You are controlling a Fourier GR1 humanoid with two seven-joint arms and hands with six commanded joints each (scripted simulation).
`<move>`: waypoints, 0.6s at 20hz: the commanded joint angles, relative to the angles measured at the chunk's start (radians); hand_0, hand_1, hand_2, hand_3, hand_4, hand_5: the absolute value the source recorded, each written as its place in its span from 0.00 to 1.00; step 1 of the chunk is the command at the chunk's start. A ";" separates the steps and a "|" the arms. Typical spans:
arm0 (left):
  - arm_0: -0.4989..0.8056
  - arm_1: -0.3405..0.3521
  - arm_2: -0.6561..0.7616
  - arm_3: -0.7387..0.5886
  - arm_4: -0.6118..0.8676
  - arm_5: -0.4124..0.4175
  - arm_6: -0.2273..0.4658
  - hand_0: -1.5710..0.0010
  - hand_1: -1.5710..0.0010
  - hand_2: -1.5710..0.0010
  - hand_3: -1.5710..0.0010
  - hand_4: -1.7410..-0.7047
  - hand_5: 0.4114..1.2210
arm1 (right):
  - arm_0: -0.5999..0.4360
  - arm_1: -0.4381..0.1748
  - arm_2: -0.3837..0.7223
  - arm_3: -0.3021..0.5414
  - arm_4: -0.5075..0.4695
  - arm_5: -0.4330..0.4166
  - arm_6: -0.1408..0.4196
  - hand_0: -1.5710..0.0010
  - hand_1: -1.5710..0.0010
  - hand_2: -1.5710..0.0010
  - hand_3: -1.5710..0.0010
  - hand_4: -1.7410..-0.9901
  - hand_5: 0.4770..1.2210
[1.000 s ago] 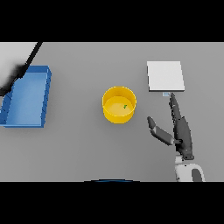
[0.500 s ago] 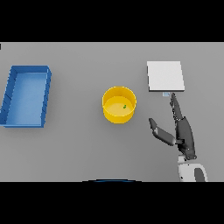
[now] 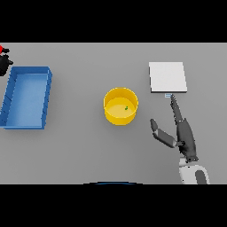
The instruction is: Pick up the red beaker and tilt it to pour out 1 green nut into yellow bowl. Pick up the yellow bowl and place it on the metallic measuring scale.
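Nearest, the right hand [image 3: 184, 135] rests low on the grey table [image 3: 80, 150], released: fingers straight toward the far side, thumb spread left, grasping nothing. Its fingertips reach just short of the metallic measuring scale [image 3: 167, 76]. Left of the hand stands the yellow bowl [image 3: 120, 106], upright, with 1 green nut [image 3: 126, 107] inside. Farther left lies a blue tray [image 3: 26, 96]. At the far left edge, a dark shape with a bit of red [image 3: 3, 56] shows, too cropped to identify.
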 commanded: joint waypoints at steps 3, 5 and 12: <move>0.077 -0.004 -0.009 -0.041 0.028 0.055 0.022 0.00 0.00 0.00 0.06 0.00 1.00 | -0.013 0.002 -0.001 0.007 0.003 -0.005 0.009 1.00 1.00 1.00 1.00 0.70 0.25; 0.121 0.000 -0.021 -0.074 0.036 0.091 0.028 0.00 0.00 0.00 0.04 0.00 1.00 | -0.006 -0.005 -0.005 -0.003 -0.008 0.003 0.000 1.00 1.00 1.00 1.00 0.70 0.25; 0.142 0.032 -0.109 -0.071 0.079 0.081 0.048 0.00 0.00 0.00 0.04 0.20 0.56 | -0.003 -0.008 -0.003 -0.003 0.000 0.000 0.001 1.00 1.00 1.00 1.00 0.72 0.25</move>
